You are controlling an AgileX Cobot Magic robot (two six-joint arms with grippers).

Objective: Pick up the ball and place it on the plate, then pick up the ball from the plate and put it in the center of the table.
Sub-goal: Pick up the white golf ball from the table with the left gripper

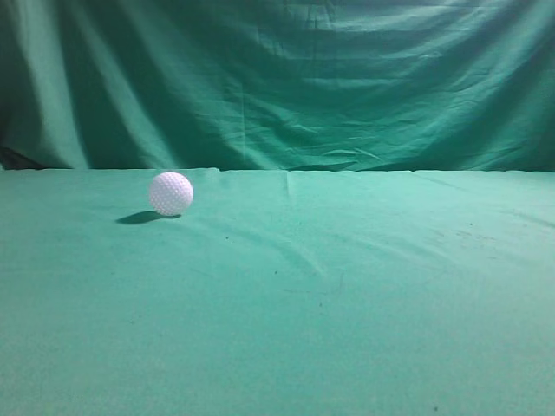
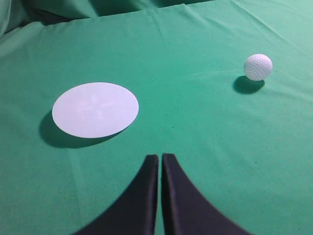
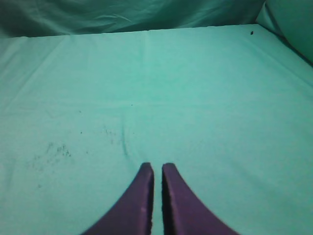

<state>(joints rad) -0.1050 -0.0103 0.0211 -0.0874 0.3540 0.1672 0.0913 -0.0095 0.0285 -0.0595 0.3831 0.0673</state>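
A: Starting left, in the left wrist view: plate [image 2: 95,109] at about ten o'clock of the left gripper [image 2: 160,159], flat on the table [image 2: 195,127], bare. Ball [image 2: 257,66] at about two o'clock, well apart from plate and fingertips alike.

B: Left gripper clenched, pads nearly meeting on nothing. Probably parked short of both things, reach not yet begun.

A: Right gripper [image 3: 157,168] likewise pinched together, empty, only speckled cloth ahead.

B: Exterior view: ball [image 1: 170,192] at ten o'clock of mid-table, resting free with a shadow. No plate, no arm visible there; plate seen solely from the left wrist. First pickup apparently still to do.
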